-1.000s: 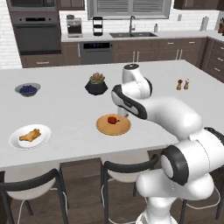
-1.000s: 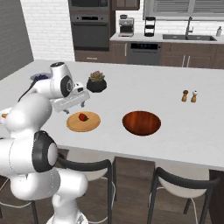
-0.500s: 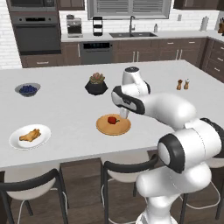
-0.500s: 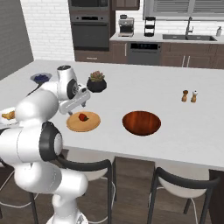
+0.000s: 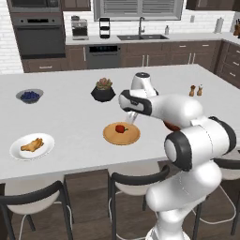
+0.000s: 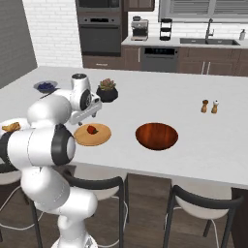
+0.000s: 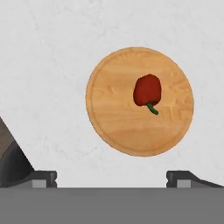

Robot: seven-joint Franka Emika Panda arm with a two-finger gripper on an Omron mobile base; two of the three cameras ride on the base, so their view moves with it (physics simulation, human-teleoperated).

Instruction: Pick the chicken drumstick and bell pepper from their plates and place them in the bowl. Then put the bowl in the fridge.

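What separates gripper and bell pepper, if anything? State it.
Apart. In the hand view the open gripper hangs above the wooden plate; the bell pepper lies untouched.

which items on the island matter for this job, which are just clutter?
Job:
bell pepper on the wooden plate
chicken drumstick on the white plate
red-brown bowl, empty
tool, open above the pepper

Clutter:
berry bowl
potted plant
salt and pepper shakers
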